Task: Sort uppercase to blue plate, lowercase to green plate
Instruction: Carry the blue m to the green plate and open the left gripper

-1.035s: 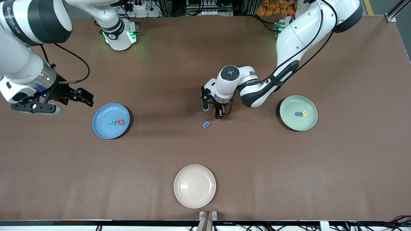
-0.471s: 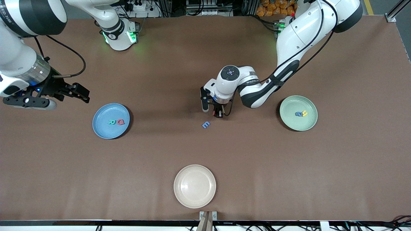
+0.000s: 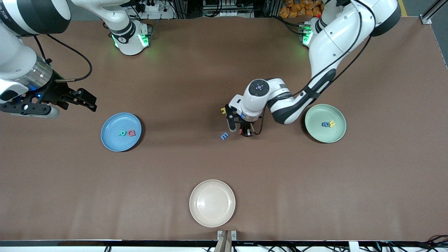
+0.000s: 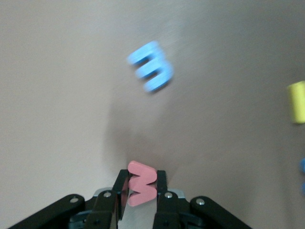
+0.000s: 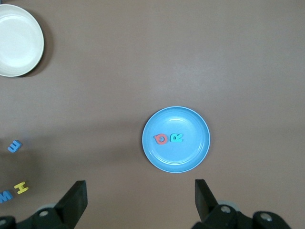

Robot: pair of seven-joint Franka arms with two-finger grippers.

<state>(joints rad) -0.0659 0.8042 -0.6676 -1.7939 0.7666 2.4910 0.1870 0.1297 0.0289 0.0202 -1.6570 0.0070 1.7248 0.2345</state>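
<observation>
The brown table (image 3: 315, 196) carries blue plate (image 3: 108, 140), green plate (image 3: 315, 134), cream plate (image 3: 212, 203), loose letters.

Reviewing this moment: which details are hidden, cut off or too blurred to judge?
- Front view: the red letter in the left hand is hidden by the hand.
- Left wrist view: the blue letter is motion-blurred; the yellow letter is cut by the edge.
- Right wrist view: the right hand is partly cut off.
</observation>
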